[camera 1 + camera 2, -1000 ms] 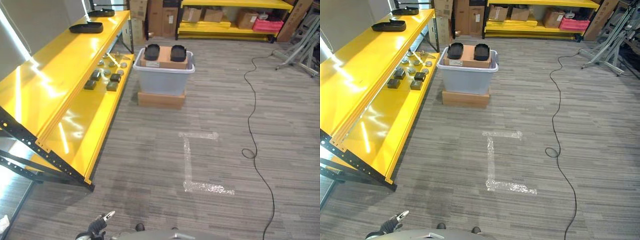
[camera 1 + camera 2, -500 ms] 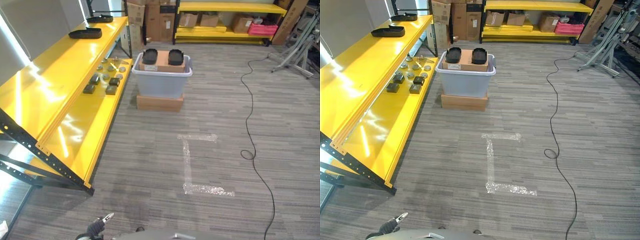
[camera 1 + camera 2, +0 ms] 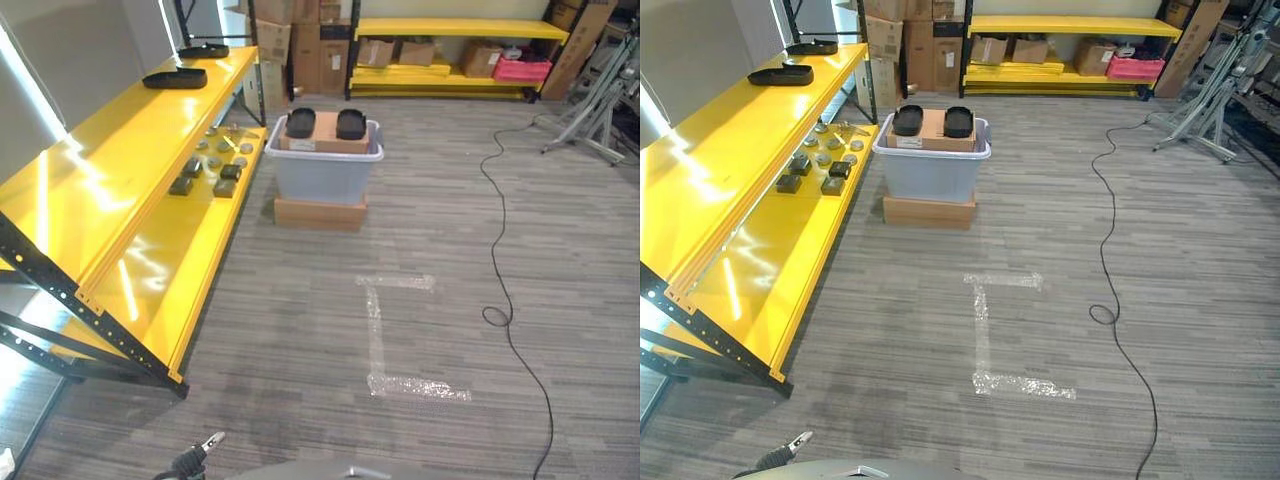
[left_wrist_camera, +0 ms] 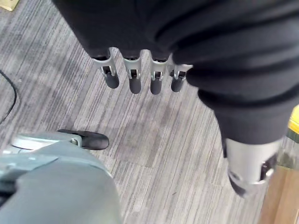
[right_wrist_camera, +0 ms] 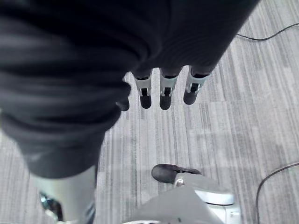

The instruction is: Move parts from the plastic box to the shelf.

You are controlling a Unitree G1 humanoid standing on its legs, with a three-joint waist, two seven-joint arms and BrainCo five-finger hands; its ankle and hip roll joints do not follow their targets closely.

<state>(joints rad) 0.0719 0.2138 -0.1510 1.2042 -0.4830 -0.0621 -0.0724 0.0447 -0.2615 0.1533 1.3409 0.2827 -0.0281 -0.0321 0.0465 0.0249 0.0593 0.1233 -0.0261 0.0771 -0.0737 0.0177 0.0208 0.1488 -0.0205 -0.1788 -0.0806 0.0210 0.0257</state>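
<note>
Standing on a flat carton on the floor, the box [image 3: 324,168] is seen well ahead and slightly left of centre, with a brown carton [image 3: 323,131] inside it and two black parts [image 3: 301,122] resting on top, side by side across the view. The shelf [image 3: 120,190] runs along the robot's left, its long axis leading away toward the box; two black trays [image 3: 174,78] lie on its upper level at the far end, and small dark and round pieces [image 3: 213,168] are grouped on the lower level just beside the box.

Both hands hang low and well short of the box. The left hand [image 4: 140,77] is held with fingers straight and nothing in them; the right hand [image 5: 163,91] is likewise relaxed and empty — no part is carried yet. The left hand is judged the nearer one to the shelf.

The move ahead turns on closing the gap straight forward. Open floor lies between, crossed by a tape mark [image 3: 385,330]; a black cable [image 3: 500,250] trails to the right, and the shelf's near corner [image 3: 178,385] juts in at the left — a middle path looks clear.
</note>
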